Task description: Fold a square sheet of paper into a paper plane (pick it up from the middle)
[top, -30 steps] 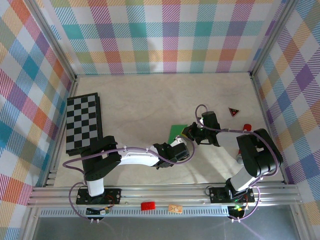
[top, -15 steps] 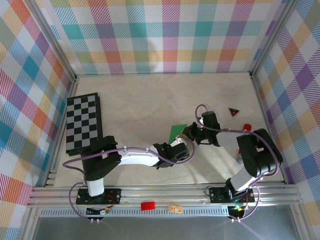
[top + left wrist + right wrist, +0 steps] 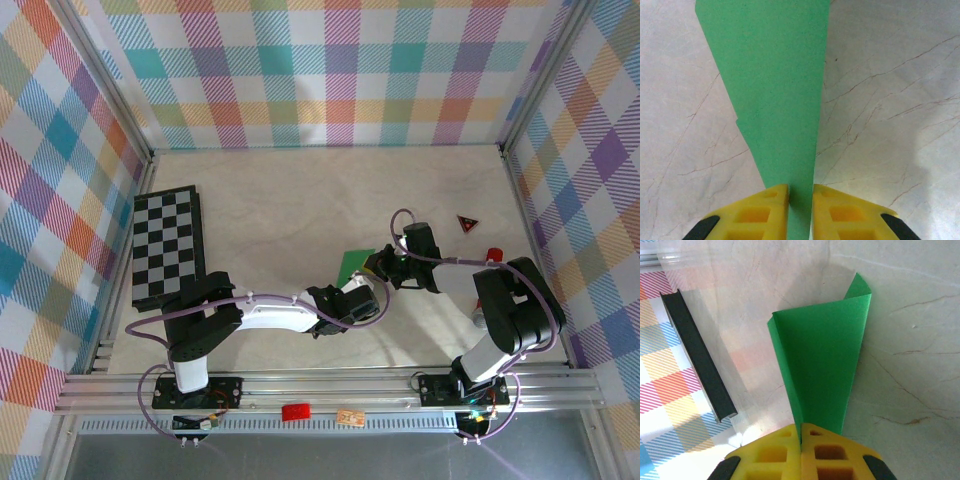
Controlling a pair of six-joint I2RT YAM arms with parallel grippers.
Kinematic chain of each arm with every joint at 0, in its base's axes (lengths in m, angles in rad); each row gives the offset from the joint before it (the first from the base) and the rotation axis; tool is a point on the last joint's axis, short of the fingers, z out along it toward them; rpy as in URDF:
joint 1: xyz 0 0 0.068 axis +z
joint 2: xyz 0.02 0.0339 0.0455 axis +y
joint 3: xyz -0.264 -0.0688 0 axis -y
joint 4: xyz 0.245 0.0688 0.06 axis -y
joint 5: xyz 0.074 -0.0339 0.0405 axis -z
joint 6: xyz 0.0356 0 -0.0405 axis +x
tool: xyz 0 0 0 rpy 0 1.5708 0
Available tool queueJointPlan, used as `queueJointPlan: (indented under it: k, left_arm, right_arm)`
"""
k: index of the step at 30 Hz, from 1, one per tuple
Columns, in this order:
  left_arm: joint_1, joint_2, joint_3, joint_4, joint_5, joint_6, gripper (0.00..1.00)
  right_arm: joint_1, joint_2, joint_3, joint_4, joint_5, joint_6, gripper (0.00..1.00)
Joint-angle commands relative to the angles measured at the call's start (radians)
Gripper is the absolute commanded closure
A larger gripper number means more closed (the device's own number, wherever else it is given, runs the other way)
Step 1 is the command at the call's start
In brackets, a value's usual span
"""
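Pale, marbled tabletop fills the floor of a booth walled in pastel plaid, with a black-and-white chessboard lying flat along the left side. Near the right wall sit a small red-and-black triangle and, just nearer the arms, a red cylinder, both well apart from the work.

Between the two arms, around the middle of the table, is the green sheet of paper. From above it shows as a narrow, slanted green strip, its near right end covered by both wrists, so I cannot tell from there whether it rests on the table or hangs just over it.

The left gripper reaches in from the left. Its yellow fingers stand a narrow slot apart, and the paper runs straight through that slot and widens away from the camera; they do not pinch it yet.

The right gripper comes from the opposite side with its yellow fingers pressed tight together on the bottom edge of the paper. Here the sheet is doubled over, one crease running up the left side, and its far corner curls upward. A dark frame bar lies off to the left of it.
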Motion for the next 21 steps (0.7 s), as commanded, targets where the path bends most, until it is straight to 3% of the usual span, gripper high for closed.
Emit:
queueJointPlan:
  k: [1, 21]
  left_arm:
    - [-0.009, 0.004, 0.022, -0.002, -0.011, -0.015, 0.81]
    - [-0.009, 0.027, 0.029, -0.009, -0.014, -0.009, 0.86]
  right_arm:
    - [-0.004, 0.002, -0.01, 0.005, 0.004, 0.003, 1.0]
    - [-0.004, -0.003, -0.006, 0.004, 0.001, 0.003, 1.0]
